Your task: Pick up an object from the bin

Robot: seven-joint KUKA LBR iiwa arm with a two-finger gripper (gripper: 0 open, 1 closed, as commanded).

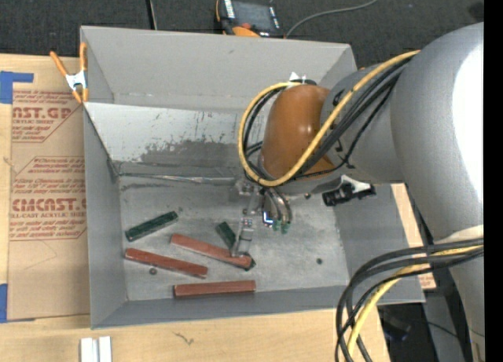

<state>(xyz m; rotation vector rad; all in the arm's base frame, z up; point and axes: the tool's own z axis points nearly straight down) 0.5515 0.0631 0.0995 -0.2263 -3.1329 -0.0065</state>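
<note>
Three reddish-brown sticks and two dark green pieces lie on the floor of the grey bin (196,117), all to the left of the gripper (247,244) or below it. The gripper hangs low over the right end of the nearest stick (206,247), with a short dark green piece (227,232) just beside it on the left. Whether it stands apart or together cannot be told, nor whether it touches the stick. A second stick (165,263) lies farther left, a third (214,289) below, and a longer green bar (152,226) well apart to the left.
</note>
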